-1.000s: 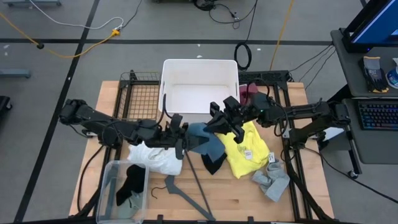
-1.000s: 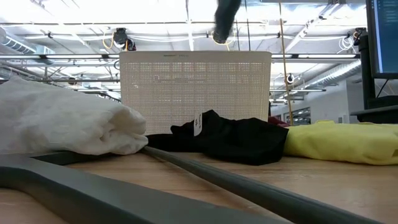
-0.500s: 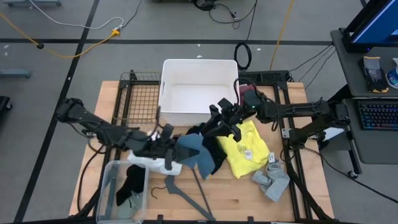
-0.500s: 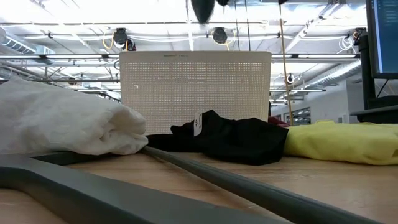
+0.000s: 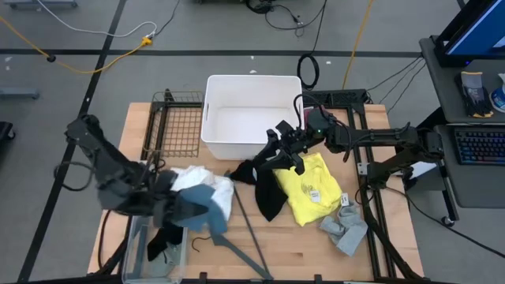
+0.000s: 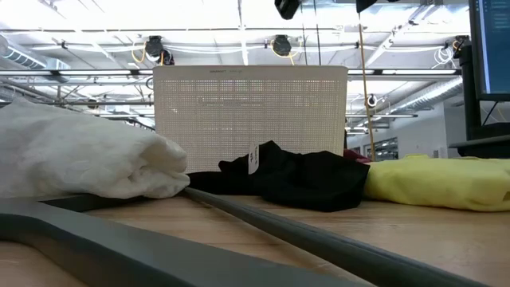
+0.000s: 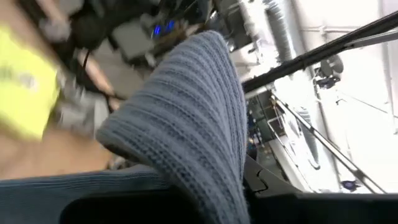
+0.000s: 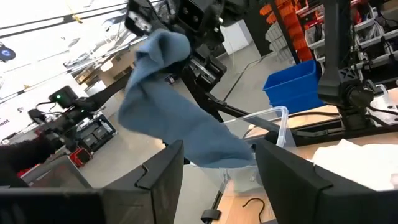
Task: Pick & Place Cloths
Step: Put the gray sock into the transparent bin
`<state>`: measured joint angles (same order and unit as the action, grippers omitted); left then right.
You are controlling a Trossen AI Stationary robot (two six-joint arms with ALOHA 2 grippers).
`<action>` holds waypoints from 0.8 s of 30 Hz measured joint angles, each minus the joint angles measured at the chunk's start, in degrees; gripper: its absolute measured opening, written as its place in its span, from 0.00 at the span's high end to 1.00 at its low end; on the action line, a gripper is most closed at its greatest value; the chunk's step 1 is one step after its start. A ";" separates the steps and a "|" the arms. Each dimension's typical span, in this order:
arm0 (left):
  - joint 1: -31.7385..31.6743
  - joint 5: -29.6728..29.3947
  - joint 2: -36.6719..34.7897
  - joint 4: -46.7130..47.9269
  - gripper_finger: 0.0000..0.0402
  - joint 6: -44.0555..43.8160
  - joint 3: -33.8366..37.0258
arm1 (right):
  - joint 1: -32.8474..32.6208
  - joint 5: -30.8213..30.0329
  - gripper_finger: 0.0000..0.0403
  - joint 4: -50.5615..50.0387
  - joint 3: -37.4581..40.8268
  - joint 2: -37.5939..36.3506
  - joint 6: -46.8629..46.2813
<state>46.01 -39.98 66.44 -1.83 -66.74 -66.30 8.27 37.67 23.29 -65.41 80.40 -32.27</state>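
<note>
My left gripper (image 5: 169, 208) is shut on the teal-blue cloth (image 5: 202, 210), held in the air over the table's near left, beside the clear bin (image 5: 136, 237) with a black cloth (image 5: 164, 233) in it. The white cloth (image 5: 199, 183) lies under it on the table. My right gripper (image 5: 278, 151) stands open above the black cloth (image 5: 265, 186), holding nothing. The yellow cloth (image 5: 312, 186), grey cloth (image 5: 346, 226) and maroon cloth (image 5: 316, 115) lie at the right. My left gripper holds the teal-blue cloth by its upper end (image 8: 163, 45), its fingers level and coming from the table's left. The bunched knit (image 7: 186, 118) covers the fingers in the left wrist view, so the layers cannot be told. The cloth hangs slack below the gripper, lifted clear.
A white tub (image 5: 211, 118) stands at the far middle. A thin grey hanger (image 5: 241, 237) lies at the near edge, and a black wire rack (image 5: 175, 126) sits at the far left. Bare wood shows at the near middle.
My right gripper has let go of the teal-blue cloth and stays near the black cloth. My left gripper has swung toward the table's left and near edge, carrying the cloth away from the middle and over toward the clear bin; the cloth hangs free from it.
</note>
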 joint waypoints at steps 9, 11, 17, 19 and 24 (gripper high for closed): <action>12.41 -0.97 -7.72 17.16 1.00 -26.91 0.00 | -0.15 -3.14 0.51 -0.01 0.00 0.00 -1.44; 14.87 0.11 -9.27 20.17 1.00 -31.22 0.00 | -0.15 -3.28 0.51 -0.05 0.00 0.00 -2.20; 19.67 10.00 -11.88 40.04 1.00 -50.56 0.00 | -0.17 -3.32 0.51 -0.03 0.00 0.00 -3.06; 20.18 16.04 -11.67 47.59 1.00 -56.99 0.00 | -0.18 -3.31 0.51 -0.03 0.00 -0.02 -3.06; 20.23 26.09 -9.29 56.36 1.00 -63.36 0.00 | -0.17 -3.37 0.51 -0.05 0.00 -0.02 -3.08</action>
<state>66.24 -13.89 57.15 54.53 -130.10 -66.30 8.10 34.30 23.25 -65.41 80.38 -35.35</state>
